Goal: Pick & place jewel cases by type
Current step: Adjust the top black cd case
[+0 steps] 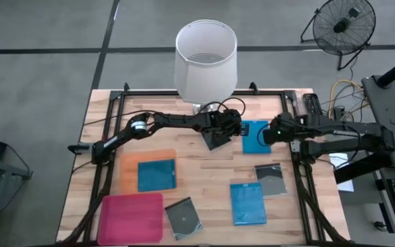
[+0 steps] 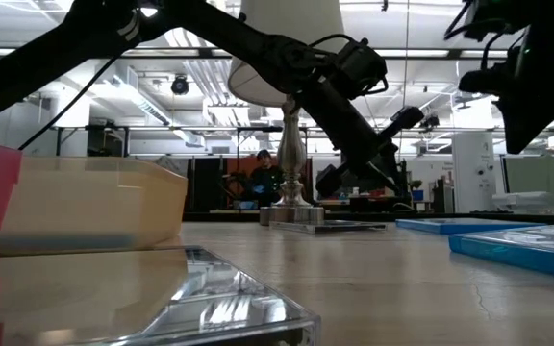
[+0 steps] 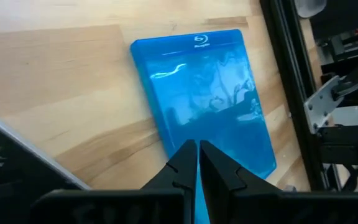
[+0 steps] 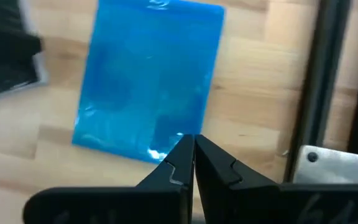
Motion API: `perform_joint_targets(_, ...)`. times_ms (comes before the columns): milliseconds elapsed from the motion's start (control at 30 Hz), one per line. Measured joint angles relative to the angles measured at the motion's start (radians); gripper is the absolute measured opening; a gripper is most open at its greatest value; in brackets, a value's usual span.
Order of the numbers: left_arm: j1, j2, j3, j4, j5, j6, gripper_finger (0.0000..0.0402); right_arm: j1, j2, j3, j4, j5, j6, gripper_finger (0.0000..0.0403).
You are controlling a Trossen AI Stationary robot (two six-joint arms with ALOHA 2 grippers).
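Both claws hover clenched and empty over the far right part of the wooden worktop (image 1: 204, 175): the left claw (image 1: 241, 127) and right claw (image 1: 265, 135) flank a flat bright blue plastic jewel case (image 1: 256, 136) lying there.

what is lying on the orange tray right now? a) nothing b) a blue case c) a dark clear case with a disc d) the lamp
b: in the high view one blue case lies flat on the orange tray, while the pink tray beside it holds no case.
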Motion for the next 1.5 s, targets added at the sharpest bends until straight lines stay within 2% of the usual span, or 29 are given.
perform_joint_targets(300,0.000,0.000,0.000,0.000,0.005,-0.001,0.0000,-0.227,0.101,-0.004,0.019,-0.027,-0.136,0.0008)
perform_joint_targets(467,0.000,0.000,0.000,-0.001,0.006,-0.001,0.0000,-0.318,0.149,-0.018,0.092,-0.057,-0.229,0.0008)
perform_joint_targets(633,0.000,0.000,0.000,-0.002,0.006,0.026,0.0000,-0.378,0.204,-0.063,0.111,-0.067,-0.242,0.0008)
perform_joint_targets(800,0.000,0.000,-0.001,-0.003,0.009,0.031,0.0000,-0.388,0.238,-0.107,0.206,-0.120,-0.255,0.0008)
perform_joint_targets(1000,0.001,-0.002,-0.056,-0.004,0.008,0.018,0.0000,-0.388,0.272,-0.115,0.225,-0.124,-0.267,0.0008)
perform_joint_targets(1133,0.001,-0.002,-0.110,0.075,0.011,-0.026,0.0003,-0.388,0.270,-0.115,0.236,-0.124,-0.272,0.0008)
perform_joint_targets(1233,0.002,-0.002,-0.126,0.128,0.042,-0.030,0.0013,-0.388,0.260,-0.111,0.247,-0.124,-0.278,0.0008)
perform_joint_targets(1500,0.003,-0.002,-0.129,0.135,0.045,-0.016,0.0059,-0.387,0.234,-0.110,0.247,-0.116,-0.282,0.0008)
